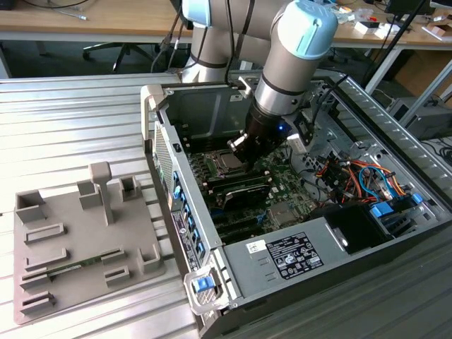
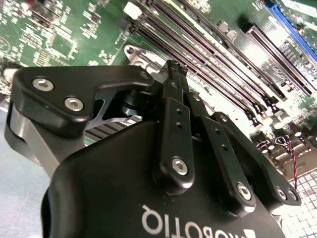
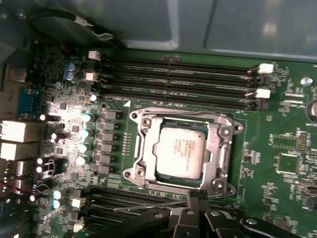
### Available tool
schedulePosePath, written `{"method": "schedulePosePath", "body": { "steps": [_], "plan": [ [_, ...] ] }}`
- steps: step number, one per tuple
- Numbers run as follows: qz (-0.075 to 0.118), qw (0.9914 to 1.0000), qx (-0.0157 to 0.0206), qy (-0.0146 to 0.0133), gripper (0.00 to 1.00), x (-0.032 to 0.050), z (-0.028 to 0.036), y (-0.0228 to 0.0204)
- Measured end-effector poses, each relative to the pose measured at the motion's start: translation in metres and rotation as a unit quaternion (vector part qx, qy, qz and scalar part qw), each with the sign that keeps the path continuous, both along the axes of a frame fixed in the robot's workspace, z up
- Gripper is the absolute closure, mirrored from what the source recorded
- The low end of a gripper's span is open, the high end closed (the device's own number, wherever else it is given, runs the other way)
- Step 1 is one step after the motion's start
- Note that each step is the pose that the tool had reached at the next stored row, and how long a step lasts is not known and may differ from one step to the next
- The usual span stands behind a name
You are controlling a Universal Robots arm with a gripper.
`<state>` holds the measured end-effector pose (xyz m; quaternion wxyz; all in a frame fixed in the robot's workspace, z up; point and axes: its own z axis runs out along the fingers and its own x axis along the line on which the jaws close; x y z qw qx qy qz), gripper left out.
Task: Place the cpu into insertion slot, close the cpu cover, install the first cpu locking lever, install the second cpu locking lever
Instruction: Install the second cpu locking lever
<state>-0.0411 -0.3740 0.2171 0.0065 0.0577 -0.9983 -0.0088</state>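
I see the cpu (image 3: 179, 152) seated in the insertion slot (image 3: 148, 159), cpu cover (image 3: 220, 148) apparently down. The jaws look clenched, empty, at the socket's edge. A misjudged press could bend a lever.

Open PC case (image 1: 296, 261) is lying on its side on a ribbed metal table (image 1: 70, 120), green motherboard (image 1: 282, 212) facing up inside. A bundle of orange, red and blue cables (image 1: 360, 176) is sitting toward the exterior view's right end of the case, next to a black power supply box (image 1: 357, 226). Long black memory slots (image 3: 178, 79) are running in rows across the board in the first wrist view. Just beside the case, on the exterior view's left, a grey fixture tray (image 1: 78, 240) is holding a memory stick (image 1: 70, 268) in one groove. Wooden desks (image 1: 92, 18) are standing well behind it all.
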Motion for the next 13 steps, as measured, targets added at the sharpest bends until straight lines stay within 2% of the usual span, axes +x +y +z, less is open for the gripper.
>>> {"method": "schedulePosePath", "body": {
  "steps": [4,13],
  "plan": [
    [0.000,1.00000,0.0000,0.0000,0.89,-0.0116,-0.0020,0.0000],
    [0.000,1.00000,0.0000,0.0000,0.89,-0.0261,-0.0048,0.0000]
  ]
}}
